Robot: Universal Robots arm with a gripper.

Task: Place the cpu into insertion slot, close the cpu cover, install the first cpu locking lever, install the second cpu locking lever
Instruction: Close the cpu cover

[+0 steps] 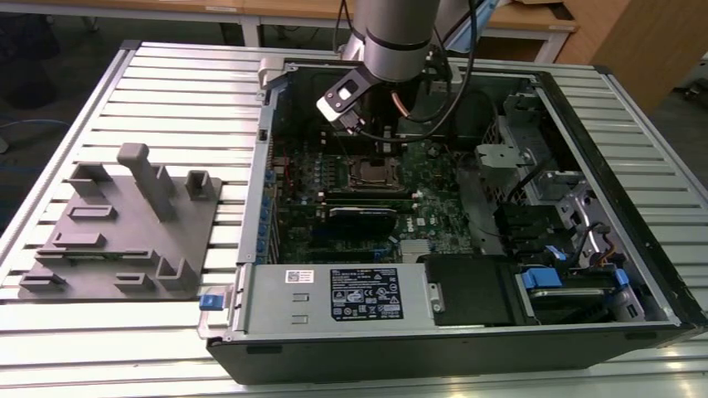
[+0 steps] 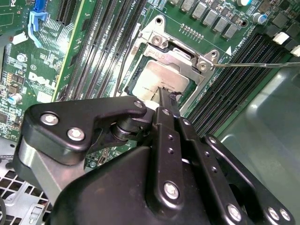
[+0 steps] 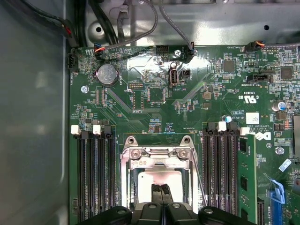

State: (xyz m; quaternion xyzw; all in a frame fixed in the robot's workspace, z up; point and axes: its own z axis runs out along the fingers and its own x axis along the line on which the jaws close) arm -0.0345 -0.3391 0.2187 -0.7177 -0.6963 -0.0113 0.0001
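Inventory as I see it from the remote station, largest first.

- Slatted metal table point(image 1: 166, 91): carries everything below.
- Open computer case point(image 1: 443, 356): lies on its side, with a grey moulded fixture point(image 1: 122, 240) beside it at the exterior view's left.
- Arm point(image 1: 396, 37): reaches down into the far end of the case.
- Green motherboard point(image 3: 140, 93): has banks of long black memory slots point(image 3: 96, 173) on either side of the socket.
- Insertion slot point(image 3: 133, 185): sits between those banks.
- Cpu cover point(image 3: 159, 153): appears to lie down over the slot, its window framing the chip.
- Cpu point(image 3: 159, 177): seated in the slot, silver top showing through the window.
- Gripper point(image 2: 167, 96): fingers pressed together with nothing between them, tips at the cpu's top. I cannot tell whether they touch it.
- Thin wire lever point(image 2: 253, 64): runs out sideways from a cover corner.
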